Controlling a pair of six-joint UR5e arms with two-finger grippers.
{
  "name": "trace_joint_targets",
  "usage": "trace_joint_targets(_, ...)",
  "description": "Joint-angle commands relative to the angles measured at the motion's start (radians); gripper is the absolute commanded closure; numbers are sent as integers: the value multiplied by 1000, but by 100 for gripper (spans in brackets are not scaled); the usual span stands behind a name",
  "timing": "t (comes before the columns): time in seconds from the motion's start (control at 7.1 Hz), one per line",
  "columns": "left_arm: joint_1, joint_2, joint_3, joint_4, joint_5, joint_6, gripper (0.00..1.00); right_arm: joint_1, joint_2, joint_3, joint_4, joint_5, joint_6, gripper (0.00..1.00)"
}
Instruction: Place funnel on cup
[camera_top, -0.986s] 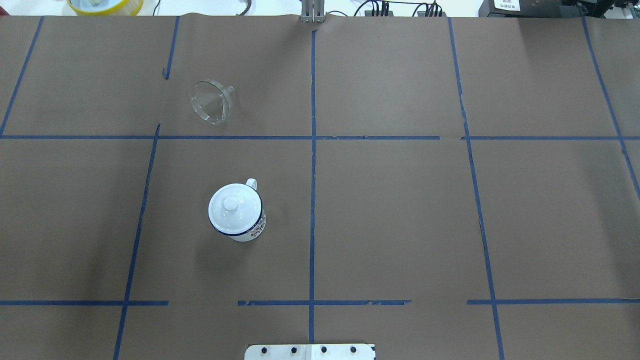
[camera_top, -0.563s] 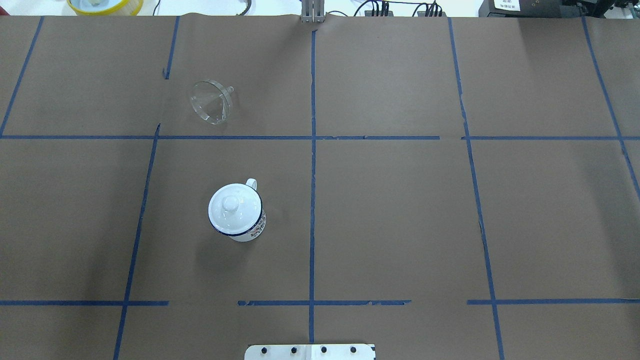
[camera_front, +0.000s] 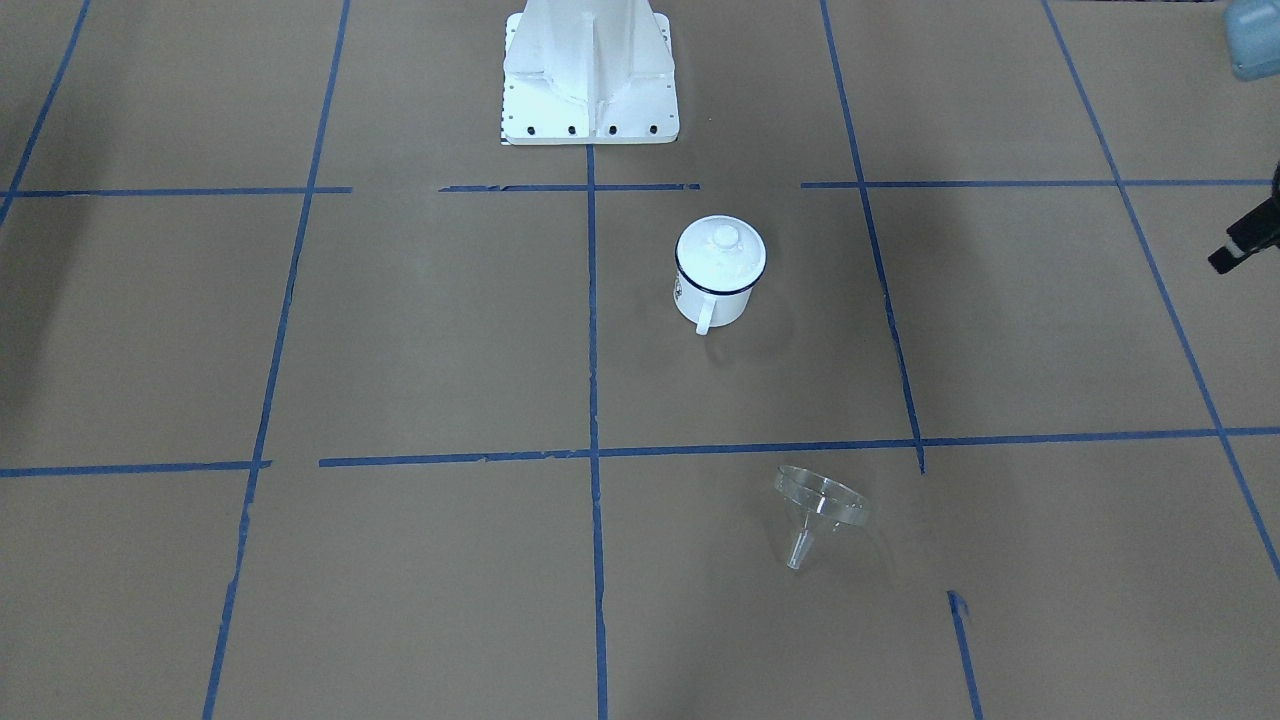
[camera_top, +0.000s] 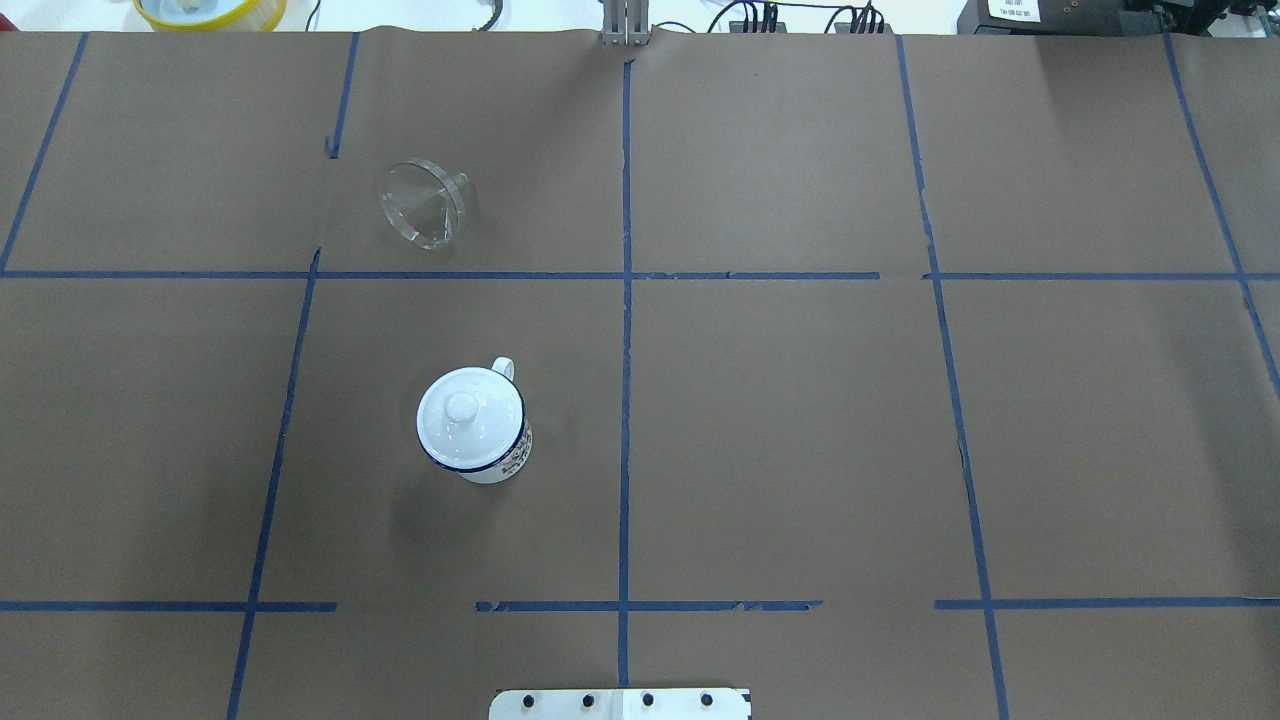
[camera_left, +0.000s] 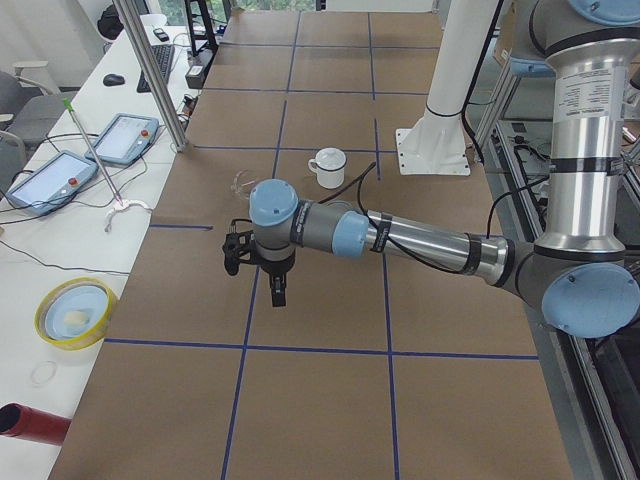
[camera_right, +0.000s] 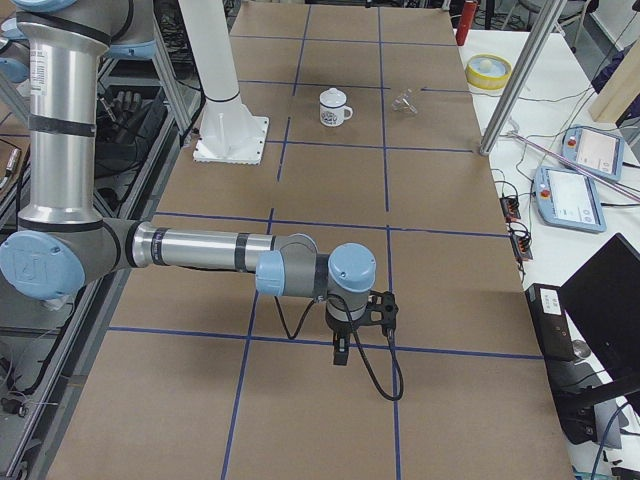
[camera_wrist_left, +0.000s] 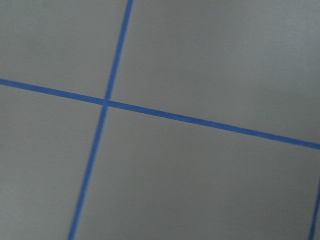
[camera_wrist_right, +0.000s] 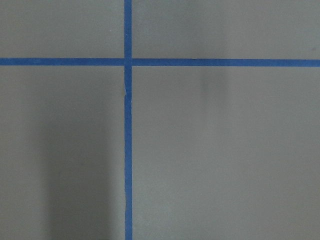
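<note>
Left gripper (camera_left: 277, 296): points down over the table (camera_top: 800, 420), well apart from the funnel. I cannot tell how far its fingers are spread, but it holds nothing.
Funnel (camera_top: 421, 203): lies on its side on the table, on the far left part.
Cup (camera_top: 500, 462): stands nearer the robot, well apart from the funnel.
Lid (camera_top: 465, 412): sits on the cup.
Right gripper (camera_right: 341, 355): points down over the table, far from both. I cannot tell its fingers' spread either, but it is empty too.

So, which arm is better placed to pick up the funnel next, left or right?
Left, I think. The funnel and the lidded cup are both on the robot's left of the middle line. The left gripper hangs over that end of the table, the right gripper over the opposite end.
</note>
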Motion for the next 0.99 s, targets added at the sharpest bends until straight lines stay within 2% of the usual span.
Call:
trace_joint_targets(0.0, 210, -154, -32, -6, 88, -458, 0, 0, 0, 1, 0, 0, 0, 0)
trace_joint_targets(0.28, 402, -292, -46, 40, 207, -726, 0, 0, 0, 0, 0, 0, 0, 0)
trace_joint_targets(0.42, 473, -396, -52, 177, 240, -792, 0, 0, 0, 1, 0, 0, 0, 0)
trace_joint_targets(0.56, 563, -484, -55, 268, 332, -894, 0, 0, 0, 0, 0, 0, 0, 0)
trace_joint_targets(0.85, 694, -550, -52, 281, 412, -1015, 0, 0, 0, 1, 0, 0, 0, 0)
